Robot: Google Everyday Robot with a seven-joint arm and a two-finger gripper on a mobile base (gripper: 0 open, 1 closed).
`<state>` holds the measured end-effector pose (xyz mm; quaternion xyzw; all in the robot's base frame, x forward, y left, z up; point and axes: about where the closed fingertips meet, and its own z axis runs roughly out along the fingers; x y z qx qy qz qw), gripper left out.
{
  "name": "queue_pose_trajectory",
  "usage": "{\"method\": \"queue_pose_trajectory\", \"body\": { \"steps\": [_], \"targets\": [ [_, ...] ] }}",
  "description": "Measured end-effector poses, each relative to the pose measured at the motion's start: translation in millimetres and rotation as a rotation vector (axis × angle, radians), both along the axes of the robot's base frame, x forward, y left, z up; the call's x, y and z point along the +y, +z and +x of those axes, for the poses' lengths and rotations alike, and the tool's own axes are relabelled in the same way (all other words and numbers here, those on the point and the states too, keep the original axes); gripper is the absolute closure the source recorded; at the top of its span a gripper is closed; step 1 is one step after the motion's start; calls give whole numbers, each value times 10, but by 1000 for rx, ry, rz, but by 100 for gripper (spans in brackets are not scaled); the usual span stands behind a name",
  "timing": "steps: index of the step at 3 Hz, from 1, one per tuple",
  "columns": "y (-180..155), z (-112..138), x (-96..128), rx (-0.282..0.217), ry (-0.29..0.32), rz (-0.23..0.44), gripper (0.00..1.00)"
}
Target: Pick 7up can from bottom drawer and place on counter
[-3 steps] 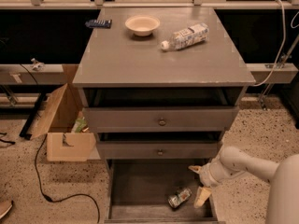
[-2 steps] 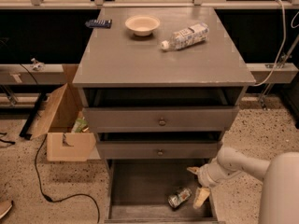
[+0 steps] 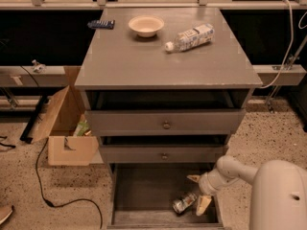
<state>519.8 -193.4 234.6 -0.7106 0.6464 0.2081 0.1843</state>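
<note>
Hidden or cut off first: the bottom drawer (image 3: 144,190) runs off the lower edge of the frame, so you can't see its front wall. The white arm (image 3: 230,169) enters from the lower right, and its bulky shell is cropped by the frame corner. The upper drawer (image 3: 165,125) and the middle drawer (image 3: 164,155) both stand partly pulled out, and their insides are too dark to read.

The gripper (image 3: 198,191) is down inside the bottom drawer at its right side, with its tan fingers (image 3: 202,205) spread apart and nothing held. The 7up can (image 3: 184,203) lies on its side on the drawer floor, lower centre-right of the frame, just left of the lower finger. You can't tell from here whether they touch. I see nothing else in that drawer.

On the counter (image 3: 158,66), near the top of the frame, a pale bowl (image 3: 146,25) looks empty. A clear plastic bottle (image 3: 190,37) lies on its side to its right, and a dark flat device (image 3: 101,24) sits to its left.

On the floor at left is an open cardboard box (image 3: 62,133); its contents are hard to make out.
</note>
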Motion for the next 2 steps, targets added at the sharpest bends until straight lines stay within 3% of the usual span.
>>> {"method": "queue_pose_trajectory", "body": {
  "steps": [2],
  "targets": [
    [-596, 104, 22, -31, 25, -33, 0]
  ]
}}
